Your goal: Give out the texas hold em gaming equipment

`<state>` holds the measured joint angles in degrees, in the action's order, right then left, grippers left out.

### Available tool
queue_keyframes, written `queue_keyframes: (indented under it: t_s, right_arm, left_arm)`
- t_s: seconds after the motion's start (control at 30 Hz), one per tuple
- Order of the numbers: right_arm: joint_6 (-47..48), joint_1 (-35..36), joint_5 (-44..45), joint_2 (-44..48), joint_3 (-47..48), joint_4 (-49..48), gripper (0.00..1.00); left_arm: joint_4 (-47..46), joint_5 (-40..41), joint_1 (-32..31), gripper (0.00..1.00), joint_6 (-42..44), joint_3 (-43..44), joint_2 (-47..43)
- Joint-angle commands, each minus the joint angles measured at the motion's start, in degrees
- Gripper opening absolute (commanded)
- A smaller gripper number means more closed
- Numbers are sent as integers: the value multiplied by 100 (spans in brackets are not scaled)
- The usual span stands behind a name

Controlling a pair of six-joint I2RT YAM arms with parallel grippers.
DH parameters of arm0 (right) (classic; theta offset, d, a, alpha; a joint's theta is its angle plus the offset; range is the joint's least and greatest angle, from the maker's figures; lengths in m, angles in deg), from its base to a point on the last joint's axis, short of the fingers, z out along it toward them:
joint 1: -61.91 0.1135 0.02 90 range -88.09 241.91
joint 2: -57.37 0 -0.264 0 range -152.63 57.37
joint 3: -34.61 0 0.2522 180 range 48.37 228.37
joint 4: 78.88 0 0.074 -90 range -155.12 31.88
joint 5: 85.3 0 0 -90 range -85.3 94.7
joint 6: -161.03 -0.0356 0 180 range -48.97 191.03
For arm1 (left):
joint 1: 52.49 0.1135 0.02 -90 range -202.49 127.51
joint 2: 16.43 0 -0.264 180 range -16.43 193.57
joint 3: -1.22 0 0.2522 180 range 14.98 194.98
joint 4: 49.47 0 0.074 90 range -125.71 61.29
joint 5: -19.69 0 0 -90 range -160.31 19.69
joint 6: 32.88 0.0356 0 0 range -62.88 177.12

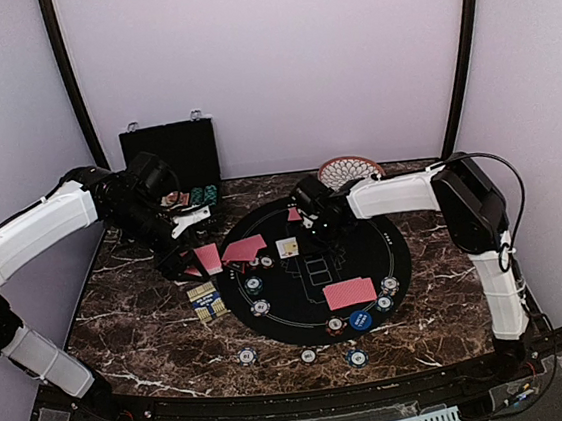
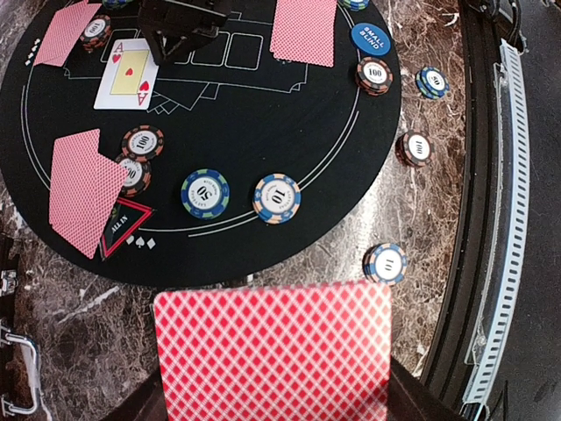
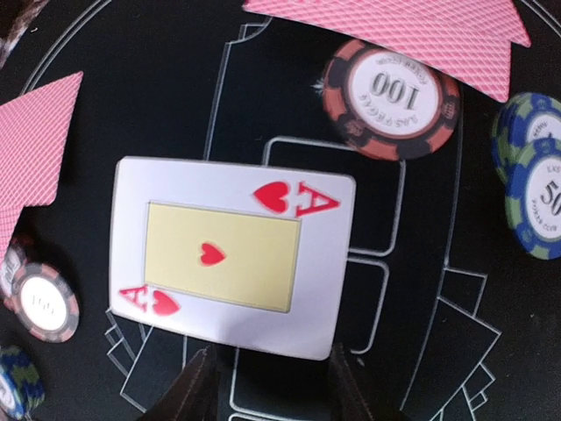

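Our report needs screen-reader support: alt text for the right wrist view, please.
An ace of hearts lies face up on the black mat, just beyond the open right gripper. A 100 chip and red-backed cards lie farther out.

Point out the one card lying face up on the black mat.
The ace of hearts, just ahead of the right hand; the mat's other cards show red backs.

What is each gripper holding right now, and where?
Left gripper holds a deck of red-backed cards by its camera-side end; right gripper is open, holding nothing, by the ace of hearts.
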<state>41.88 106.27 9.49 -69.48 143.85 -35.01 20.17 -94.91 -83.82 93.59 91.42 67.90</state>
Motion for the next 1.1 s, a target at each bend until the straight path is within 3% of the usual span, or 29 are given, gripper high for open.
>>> queue_keyframes:
  t_s: [0.0, 0.77, 1.07]
  right_arm:
    - [-53, 30, -311, 614, -830, -391, 46]
    - [-1045, 419, -663, 2459, -4140, -1272, 32]
    - [-1547, 1023, -578, 2864, -4555, -1091, 31]
  left_arm:
    - [142, -98, 31, 0, 98, 38, -194]
    - [229, -237, 35, 0, 54, 132, -148]
    - [257, -253, 35, 0, 45, 169, -153]
